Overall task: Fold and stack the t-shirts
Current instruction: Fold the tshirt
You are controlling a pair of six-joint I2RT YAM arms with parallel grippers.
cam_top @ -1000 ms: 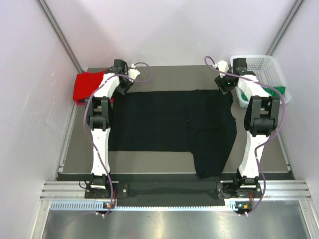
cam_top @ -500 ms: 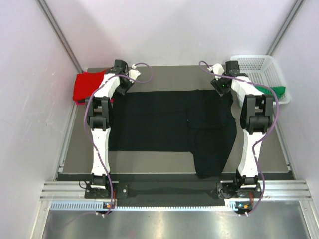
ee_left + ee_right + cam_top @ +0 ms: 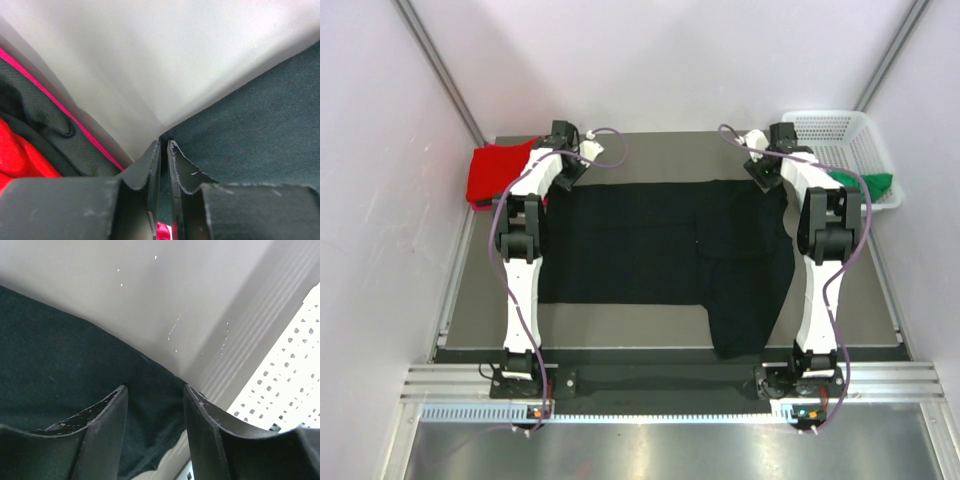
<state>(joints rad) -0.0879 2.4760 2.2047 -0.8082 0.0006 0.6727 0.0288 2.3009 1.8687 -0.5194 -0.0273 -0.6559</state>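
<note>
The black t-shirt (image 3: 660, 245) lies spread flat on the table, its right part folded over with a flap hanging toward the near edge. My left gripper (image 3: 567, 178) is at its far left corner. In the left wrist view its fingers (image 3: 163, 145) stand almost together, with that corner of the black t-shirt (image 3: 250, 115) pinched in the thin gap. My right gripper (image 3: 767, 178) is at the far right corner. In the right wrist view it is open (image 3: 155, 387), one finger on each side of the black t-shirt's edge (image 3: 60, 350). A red t-shirt (image 3: 492, 172) lies folded at the far left.
A white mesh basket (image 3: 840, 125) stands at the far right corner with green cloth (image 3: 875, 182) in it, and its wall (image 3: 285, 385) is close beside my right gripper. Dark mesh cloth with pink trim (image 3: 45, 120) lies by the red t-shirt (image 3: 20, 150).
My left gripper's fingers have closed down on the shirt corner. My right arm has swung a little left and back, onto the far right corner, and its fingers have narrowed slightly.
</note>
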